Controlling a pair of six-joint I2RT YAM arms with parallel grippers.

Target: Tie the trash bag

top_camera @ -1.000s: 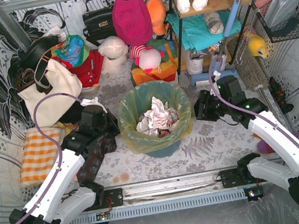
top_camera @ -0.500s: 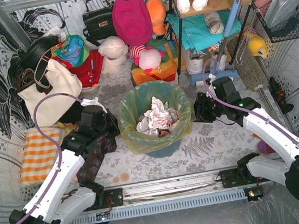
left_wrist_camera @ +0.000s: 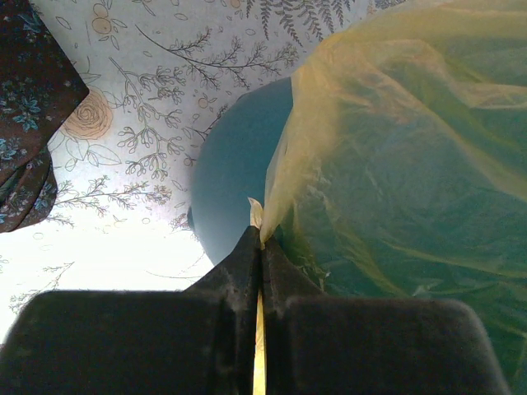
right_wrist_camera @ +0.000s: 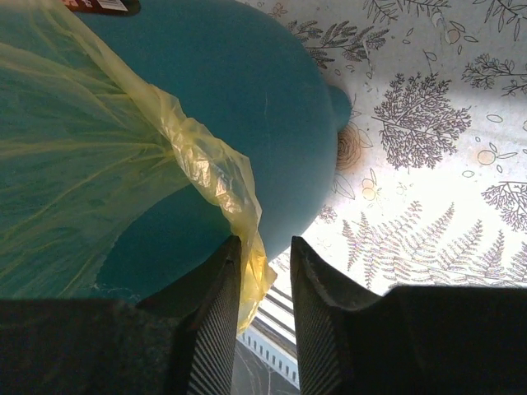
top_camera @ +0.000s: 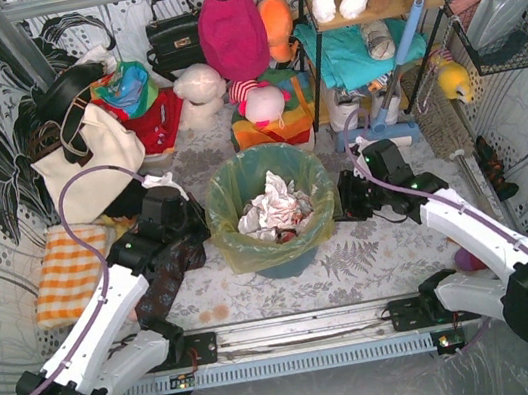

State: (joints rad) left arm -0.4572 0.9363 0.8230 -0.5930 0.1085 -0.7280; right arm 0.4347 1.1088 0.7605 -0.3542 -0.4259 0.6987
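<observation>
The trash bag [top_camera: 227,249], thin yellow-green plastic, lines the teal bin [top_camera: 290,264] at the middle of the floor, with crumpled white paper [top_camera: 276,206] inside. My left gripper [top_camera: 205,230] is at the bin's left side. In the left wrist view it [left_wrist_camera: 260,239] is shut on a fold of the bag's rim [left_wrist_camera: 395,123], in front of the bin wall [left_wrist_camera: 235,173]. My right gripper [top_camera: 345,206] is at the bin's right side. In the right wrist view it [right_wrist_camera: 265,243] is still open: the bag's hanging edge [right_wrist_camera: 218,177] lies against one finger [right_wrist_camera: 216,321], a gap to the other.
A cream tote bag [top_camera: 87,171] and an orange checked cloth [top_camera: 68,271] lie at left, a dark floral cloth [top_camera: 168,279] under my left arm. Stuffed toys and bags crowd the back; a shelf rack [top_camera: 368,33] stands back right. A metal rail [top_camera: 296,329] runs along the near edge.
My right arm has swung left to the bin's right side and its jaws have narrowed around the bag's edge. The left gripper has stayed shut on the rim.
</observation>
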